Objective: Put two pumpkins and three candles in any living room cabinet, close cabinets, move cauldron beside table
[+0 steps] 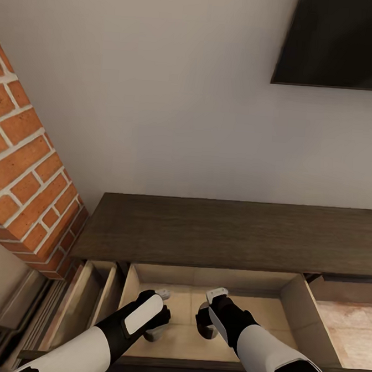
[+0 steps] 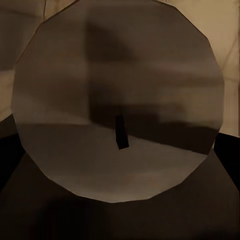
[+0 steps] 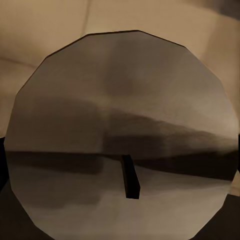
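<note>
Head view: two candles, one in each gripper, both low inside the open cabinet (image 1: 216,232) drawer. Left gripper (image 1: 154,332) pinches left candle (image 2: 117,100); right gripper (image 1: 208,329) pinches right candle (image 3: 120,130). Drawer floor pale beige. Brick pillar (image 1: 26,175) left, dark screen (image 1: 340,41) on white wall

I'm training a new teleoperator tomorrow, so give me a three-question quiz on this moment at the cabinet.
1. True or false: the cabinet drawer that the left pincer and right pincer reach into is open.
2. The left wrist view looks down on: A) a pumpkin; B) a candle top with its wick; C) a cauldron.
3. Fill in: left of the cabinet stands a ___ column.
Key: 1 true; 2 B; 3 brick.
</note>
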